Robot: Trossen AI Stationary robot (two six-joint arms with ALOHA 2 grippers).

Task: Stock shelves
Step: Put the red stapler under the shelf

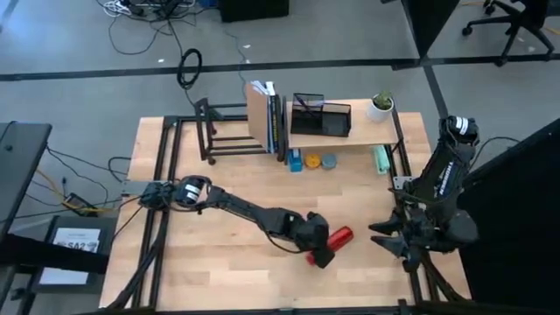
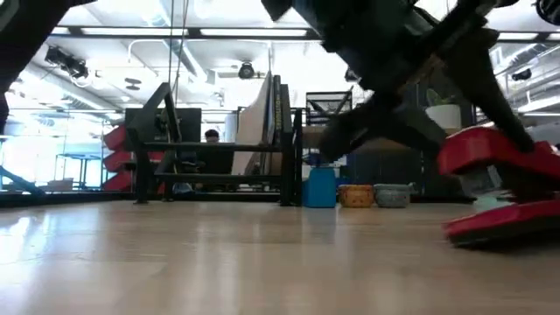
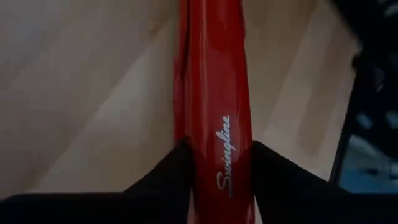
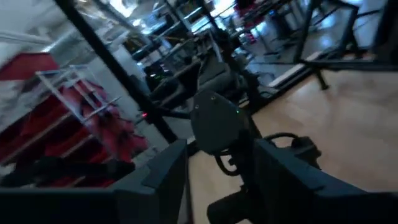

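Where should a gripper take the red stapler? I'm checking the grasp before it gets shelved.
Across the narrow body, from above, one finger on each long side. The red stapler lies flat on the table, long and slim, so its sides give parallel faces. The left gripper is already shut on it this way. The right gripper waits at the table's right edge.

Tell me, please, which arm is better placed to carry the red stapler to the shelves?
The left. Its gripper is closed around the red stapler, fingers on both sides. The right gripper sits at the table's right edge, away from it.
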